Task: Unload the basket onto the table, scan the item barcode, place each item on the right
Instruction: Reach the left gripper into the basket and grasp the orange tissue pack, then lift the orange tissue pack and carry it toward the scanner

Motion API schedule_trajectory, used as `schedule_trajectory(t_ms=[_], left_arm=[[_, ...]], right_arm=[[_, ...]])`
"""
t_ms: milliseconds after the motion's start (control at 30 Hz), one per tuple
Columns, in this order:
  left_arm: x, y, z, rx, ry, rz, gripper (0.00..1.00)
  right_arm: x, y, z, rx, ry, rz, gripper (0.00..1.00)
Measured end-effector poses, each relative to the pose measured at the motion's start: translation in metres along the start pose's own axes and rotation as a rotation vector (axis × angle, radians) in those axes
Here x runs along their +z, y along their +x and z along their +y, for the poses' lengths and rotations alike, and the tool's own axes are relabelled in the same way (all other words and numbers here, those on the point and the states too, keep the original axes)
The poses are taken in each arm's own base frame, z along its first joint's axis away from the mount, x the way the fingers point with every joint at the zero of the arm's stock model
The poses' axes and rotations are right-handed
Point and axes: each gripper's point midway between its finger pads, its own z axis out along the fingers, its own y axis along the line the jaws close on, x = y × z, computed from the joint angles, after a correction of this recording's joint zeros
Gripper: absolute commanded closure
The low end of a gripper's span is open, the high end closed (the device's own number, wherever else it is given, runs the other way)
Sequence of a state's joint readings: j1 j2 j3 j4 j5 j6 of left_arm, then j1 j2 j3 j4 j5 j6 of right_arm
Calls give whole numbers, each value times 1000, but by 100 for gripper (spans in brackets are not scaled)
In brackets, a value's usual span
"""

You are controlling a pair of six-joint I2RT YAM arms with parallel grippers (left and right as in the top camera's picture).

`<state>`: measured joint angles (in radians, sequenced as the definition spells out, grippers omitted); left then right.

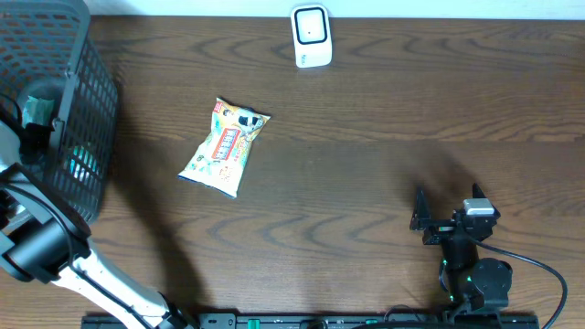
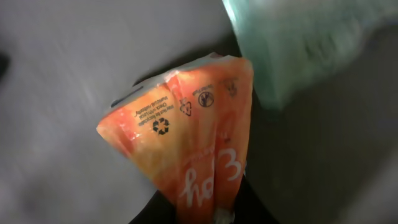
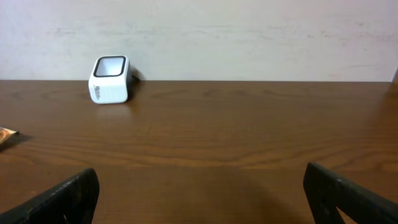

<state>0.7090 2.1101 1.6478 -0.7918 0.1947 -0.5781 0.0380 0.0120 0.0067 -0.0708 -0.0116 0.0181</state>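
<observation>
as it shows in the left wrist view, item 1 is an orange pouch [image 2: 186, 143]: a thin film sachet with small recycling marks and white lettering on the face turned to the camera. no barcode shows on that face.

location: inside the black mesh basket [image 1: 91, 110] at the left end of the tabletop [image 1: 366, 164], just beside a blurred teal pack [image 2: 298, 43].

handling, as judged: light, soft and crushable. the film looks glossy and is likely slippery. it will probably sag or swing from whichever edge is held, so a printed panel may curl away from a reader.

best hold, as judged: a flat sealed end or edge seam, leaving both broad faces bare. a light squeeze should be enough and would spare the contents.

current hold: the left fingers [image 2: 256, 210] are pressed in on the pouch's lower end and pinch it. the rest of the pouch fans out beyond them.

item 2: a yellow and red snack packet [image 1: 224, 146], lying flat on the open tabletop, well apart from the basket.

item 3: a white scanner [image 1: 311, 37] with a dark-rimmed pale window, upright at the far edge of the tabletop. the pouch's code side will need turning toward that window.

item 4: the right fingers [image 3: 348, 196], spread wide and holding nothing, raised over the tabletop at the near right and facing the scanner.
</observation>
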Motion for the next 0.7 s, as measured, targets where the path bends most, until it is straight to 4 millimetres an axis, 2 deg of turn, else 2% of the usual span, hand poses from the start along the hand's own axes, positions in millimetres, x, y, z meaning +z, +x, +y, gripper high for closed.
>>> schedule_trajectory(t_ms=[67,133,233,300,467,533,600,700], left_arm=[[-14,6,-6,2,35,12,92],[-37,6,-14,10,81,-12,92],[-90,3,-31,34,175,-100,92],[-133,3,-42,55,248,-177,92],[-228,14,-59,65,408,-351,92],[-262,22,-70,82,480,-414,92],[-286,36,-83,121,544,-452,92],[-312,74,-113,242,633,-469,92]], right_arm=[[0,0,0,0,0,0,1],[0,0,0,0,0,0,1],[0,0,0,0,0,0,1],[0,0,0,0,0,0,1],[0,0,0,0,0,0,1],[0,0,0,0,0,0,1],[0,0,0,0,0,0,1],[0,0,0,0,0,0,1]])
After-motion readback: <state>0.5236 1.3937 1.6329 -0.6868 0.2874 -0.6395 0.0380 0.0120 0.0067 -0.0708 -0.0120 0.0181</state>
